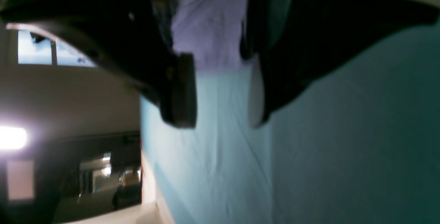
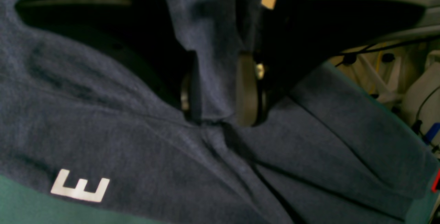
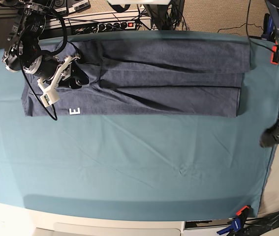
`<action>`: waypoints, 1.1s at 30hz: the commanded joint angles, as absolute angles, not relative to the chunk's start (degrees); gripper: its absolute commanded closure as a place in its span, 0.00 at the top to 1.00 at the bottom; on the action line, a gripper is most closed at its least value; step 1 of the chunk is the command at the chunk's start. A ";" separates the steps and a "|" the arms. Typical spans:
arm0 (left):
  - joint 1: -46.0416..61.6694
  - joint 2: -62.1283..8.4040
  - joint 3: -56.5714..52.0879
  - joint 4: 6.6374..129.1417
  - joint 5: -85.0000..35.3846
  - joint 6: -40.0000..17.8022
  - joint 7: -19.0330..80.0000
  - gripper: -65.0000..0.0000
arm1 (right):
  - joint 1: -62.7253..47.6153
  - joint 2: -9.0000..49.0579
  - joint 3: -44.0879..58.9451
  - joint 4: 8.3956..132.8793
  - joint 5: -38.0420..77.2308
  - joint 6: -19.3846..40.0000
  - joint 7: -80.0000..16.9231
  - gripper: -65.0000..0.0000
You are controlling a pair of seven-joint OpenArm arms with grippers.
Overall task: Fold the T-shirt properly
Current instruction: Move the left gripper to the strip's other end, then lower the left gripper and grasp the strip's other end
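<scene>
Fabric of the T-shirt lies below the part-open, empty jaws of the right gripper, the long folded band stretching away from it across the table cloth; a crosswise fold is judged next, the grip carried toward the far end, while the left gripper is held open, empty

One white block letter E on the dark blue T-shirt, near its left end, close to the near edge, no other readable text
</scene>
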State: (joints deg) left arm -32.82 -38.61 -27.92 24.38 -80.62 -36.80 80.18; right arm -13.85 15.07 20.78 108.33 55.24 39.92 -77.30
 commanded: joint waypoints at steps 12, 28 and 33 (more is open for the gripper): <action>-25.41 -42.61 -15.86 25.36 -85.00 -37.56 80.00 0.42 | -13.47 15.70 21.06 109.03 55.42 40.00 -75.90 0.29; -5.13 -45.56 -15.88 46.09 -85.00 -37.39 80.00 0.42 | -13.47 15.70 21.06 109.03 55.44 40.00 -75.92 0.29; -2.72 -42.68 -15.88 47.59 -85.00 -37.36 80.00 0.42 | -13.47 15.70 21.06 109.03 55.44 40.00 -76.05 0.29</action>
State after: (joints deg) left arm -2.96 -42.33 -16.23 47.40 -88.03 -37.63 78.22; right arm -13.85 15.07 20.78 108.33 54.04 39.92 -77.32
